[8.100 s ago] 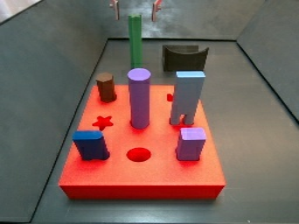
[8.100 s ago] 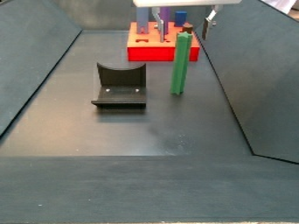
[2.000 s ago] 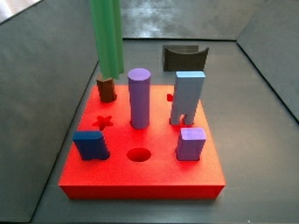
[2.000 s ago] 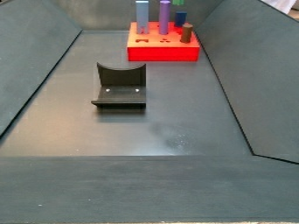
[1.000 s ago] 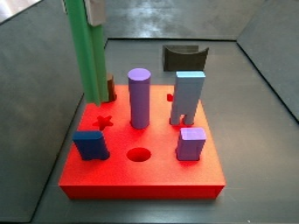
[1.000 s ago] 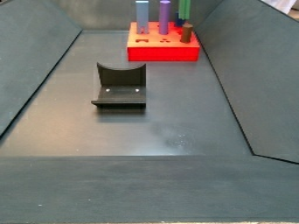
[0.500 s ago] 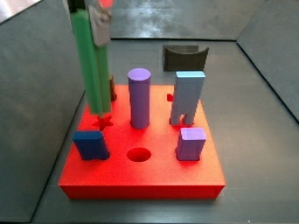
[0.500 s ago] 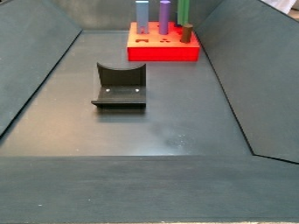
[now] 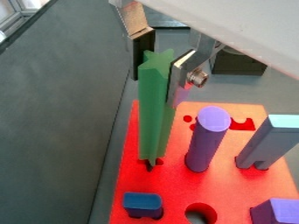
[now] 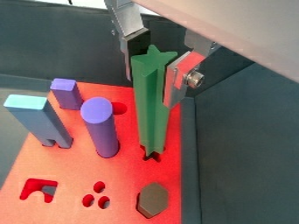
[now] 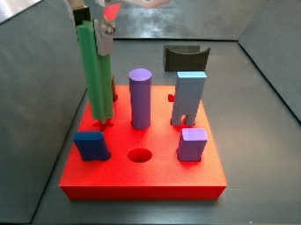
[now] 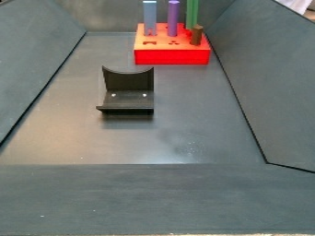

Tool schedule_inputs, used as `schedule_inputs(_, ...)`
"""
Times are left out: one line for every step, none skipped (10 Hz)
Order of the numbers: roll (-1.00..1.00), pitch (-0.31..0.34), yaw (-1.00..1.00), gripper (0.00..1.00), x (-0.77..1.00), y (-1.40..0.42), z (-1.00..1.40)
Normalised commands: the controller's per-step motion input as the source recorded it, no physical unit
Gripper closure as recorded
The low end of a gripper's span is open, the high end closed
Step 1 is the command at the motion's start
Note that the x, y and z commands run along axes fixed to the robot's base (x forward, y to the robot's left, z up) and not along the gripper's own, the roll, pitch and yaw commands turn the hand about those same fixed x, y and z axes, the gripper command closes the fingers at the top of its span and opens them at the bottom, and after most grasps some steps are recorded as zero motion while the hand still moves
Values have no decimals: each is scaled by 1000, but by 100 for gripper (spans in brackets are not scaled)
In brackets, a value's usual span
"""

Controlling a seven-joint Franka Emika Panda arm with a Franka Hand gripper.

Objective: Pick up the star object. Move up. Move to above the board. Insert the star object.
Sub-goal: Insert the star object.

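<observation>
The gripper (image 9: 166, 63), clamped on the green rod (image 9: 153, 109), had lowered since half a second earlier; its tip was still just above the red board (image 9: 239, 180), so insertion had not begun.

Close side view angled down over the board (image 11: 141, 180), far side view down the floor past the fixture (image 12: 127, 89), wrist views steeply behind the gripper (image 9: 163, 66), board shared by all.
</observation>
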Motion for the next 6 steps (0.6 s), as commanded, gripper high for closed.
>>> schedule_inputs(-169,-19,-6,100,66,0,-140)
schedule_inputs(-124,0,-34,100,69,0,-214)
schedule_inputs(-70,0,-51,100,6,34,-140)
schedule_inputs(-40,1,-51,100,0,46,-103)
schedule_inputs(-24,7,-40,100,0,40,-91)
schedule_inputs(-29,0,-31,100,0,26,-89)
